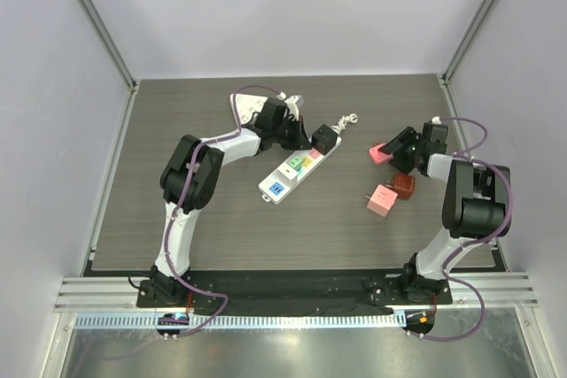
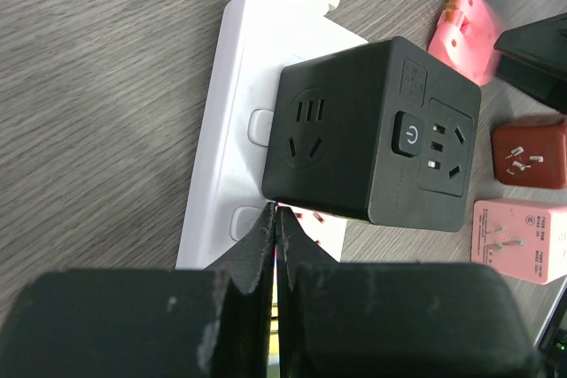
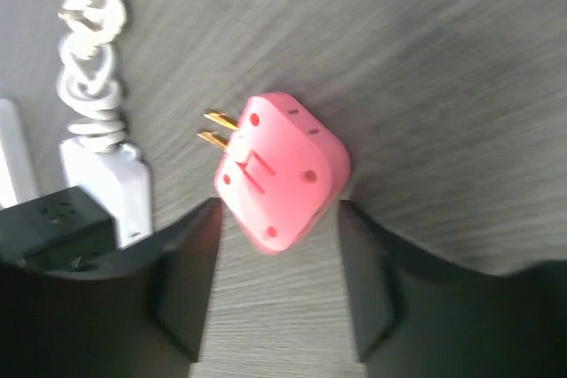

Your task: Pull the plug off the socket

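**A:** Where's the black plug [image 2: 354, 130]?

**B:** Seated on the strip [image 1: 282, 181], at the end nearer the table's far edge. The strip lies slantwise about mid-table. Its white cord [image 1: 348, 120] is coiled just past that end, toward the far edge.

**A:** And the left gripper [image 2: 275, 212]?

**B:** Pinched tight, the two fingers pressed flat against each other with nothing between them. The tips point at the lower edge of the black plug, right where it meets the strip. Touching or a hair short, I cannot tell.

**A:** The right gripper [image 3: 279, 210]?

**B:** Over toward the table's right edge, well apart from the strip. Its fingers [image 3: 186, 272] stand wide, with a pink plug [image 3: 279, 170] between them, brass prongs pointing back toward the strip. The plug fills the gap almost side to side and looks blurred. Whether the fingers actually clamp it, I cannot tell.

**A:** Anything else on the table?

**B:** A red plug [image 1: 403, 186] and a pale cube [image 1: 383, 199], touching or nearly so. They sit on the right half, nearer the near edge than the right gripper. In the left wrist view both lie prongs up.
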Controlling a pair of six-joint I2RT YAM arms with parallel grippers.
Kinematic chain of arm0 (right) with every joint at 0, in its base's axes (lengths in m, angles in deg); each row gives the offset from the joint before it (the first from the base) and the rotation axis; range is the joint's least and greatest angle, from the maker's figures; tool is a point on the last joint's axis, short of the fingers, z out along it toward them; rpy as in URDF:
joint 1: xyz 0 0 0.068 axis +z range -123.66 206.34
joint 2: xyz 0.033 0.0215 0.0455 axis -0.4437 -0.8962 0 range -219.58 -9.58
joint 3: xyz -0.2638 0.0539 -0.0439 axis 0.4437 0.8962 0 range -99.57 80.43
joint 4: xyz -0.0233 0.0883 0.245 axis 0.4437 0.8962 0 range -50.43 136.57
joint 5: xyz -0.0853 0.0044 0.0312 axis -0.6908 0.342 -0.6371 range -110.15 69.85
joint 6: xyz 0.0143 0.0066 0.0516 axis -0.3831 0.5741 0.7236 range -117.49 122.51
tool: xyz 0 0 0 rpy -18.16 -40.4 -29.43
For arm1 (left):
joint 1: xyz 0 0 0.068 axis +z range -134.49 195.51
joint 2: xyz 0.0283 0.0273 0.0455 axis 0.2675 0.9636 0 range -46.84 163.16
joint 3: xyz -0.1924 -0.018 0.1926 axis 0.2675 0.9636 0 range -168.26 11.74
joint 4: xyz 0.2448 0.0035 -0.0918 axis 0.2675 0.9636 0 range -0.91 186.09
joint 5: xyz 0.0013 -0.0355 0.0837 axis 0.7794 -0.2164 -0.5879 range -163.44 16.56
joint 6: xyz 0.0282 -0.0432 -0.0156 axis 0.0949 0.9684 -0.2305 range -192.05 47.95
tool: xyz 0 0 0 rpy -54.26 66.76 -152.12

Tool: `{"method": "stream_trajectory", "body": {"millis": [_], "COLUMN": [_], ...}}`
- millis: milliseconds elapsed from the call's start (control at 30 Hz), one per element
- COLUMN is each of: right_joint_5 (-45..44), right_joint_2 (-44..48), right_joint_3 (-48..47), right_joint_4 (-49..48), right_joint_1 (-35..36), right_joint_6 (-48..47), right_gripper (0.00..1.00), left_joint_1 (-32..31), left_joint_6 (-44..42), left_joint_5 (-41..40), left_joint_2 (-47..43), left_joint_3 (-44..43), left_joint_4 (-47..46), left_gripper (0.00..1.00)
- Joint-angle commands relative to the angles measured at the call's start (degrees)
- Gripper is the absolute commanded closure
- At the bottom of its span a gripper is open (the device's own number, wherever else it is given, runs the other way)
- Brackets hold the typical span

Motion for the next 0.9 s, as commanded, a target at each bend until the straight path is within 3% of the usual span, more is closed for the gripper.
{"method": "stream_trajectory", "body": {"millis": [0,67,300,467,633,867], "right_joint_5": [-3.69,-5.27,-11.95,-16.52,-17.06,-15.04], "right_joint_2": [2.32,4.07,12.42,17.62,20.17,19.65], "right_joint_3": [0.16,0.16,-0.80,-2.13,-3.62,-6.69], "right_joint_4": [4.53,5.77,12.88,18.60,20.98,20.89], "right_joint_1": [-0.42,-0.42,2.03,9.85,21.18,35.25], "right_joint_6": [-3.93,-5.16,-8.85,-11.14,-13.25,-12.99], "right_gripper": [0.37,0.29,0.22,0.16,0.15,0.14], "left_joint_1": [1.67,1.67,2.46,4.82,7.64,8.79], "left_joint_6": [-2.57,-2.56,-2.65,-2.22,2.17,8.85], "left_joint_5": [-4.22,-4.22,-2.37,-3.16,-2.64,-1.49], "left_joint_2": [0.77,0.24,-4.50,-10.39,-17.24,-28.67], "left_joint_3": [2.27,3.41,4.21,5.43,14.91,35.03], "left_joint_4": [4.82,4.03,1.91,2.18,-1.50,-12.92], "left_gripper": [1.00,1.00,1.00,0.93,0.86,0.94]}}
